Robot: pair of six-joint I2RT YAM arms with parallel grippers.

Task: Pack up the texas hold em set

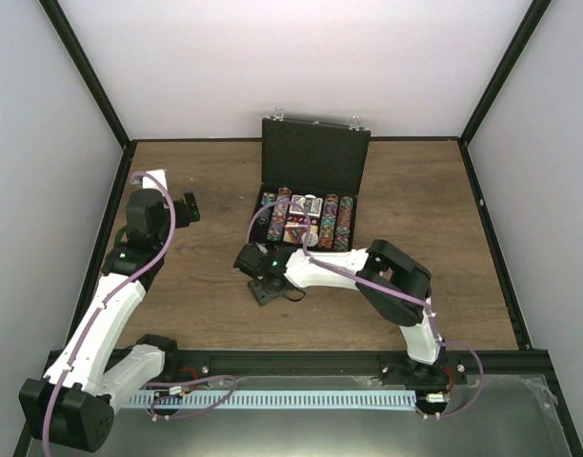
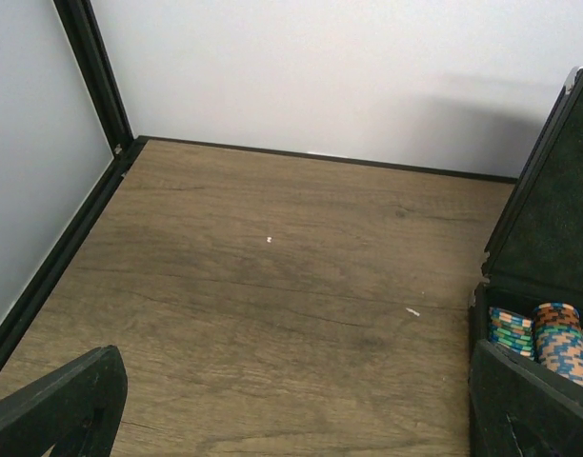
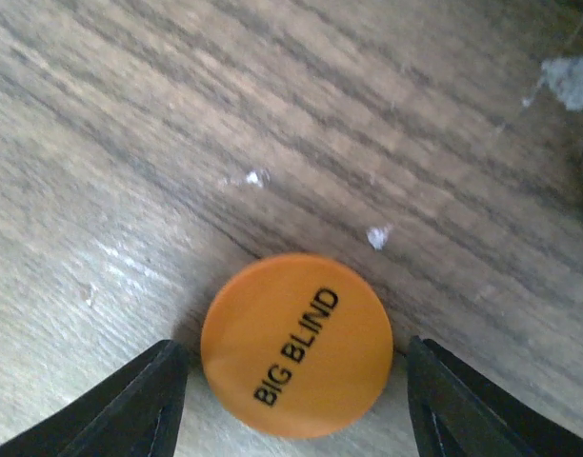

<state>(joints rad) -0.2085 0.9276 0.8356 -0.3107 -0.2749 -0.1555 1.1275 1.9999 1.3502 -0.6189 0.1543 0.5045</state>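
Note:
The texas hold em set's black case (image 1: 315,157) stands open at the back of the table, lid upright, with rows of multicoloured chips (image 1: 308,221) and cards in its tray. In the right wrist view an orange disc (image 3: 296,345) printed BIG BLIND lies flat on the wood. My right gripper (image 3: 293,360) straddles it, open, with a thin gap between each finger and the disc's edge. In the top view that gripper (image 1: 263,286) points down just in front of the case. My left gripper (image 1: 185,209) hovers left of the case, open and empty (image 2: 301,414).
The case's left wall (image 2: 553,219) and two chip stacks (image 2: 544,333) show at the right edge of the left wrist view. A black frame rail (image 1: 120,181) and white walls enclose the wooden table (image 1: 206,305). Small white specks (image 3: 377,235) lie on the wood near the disc.

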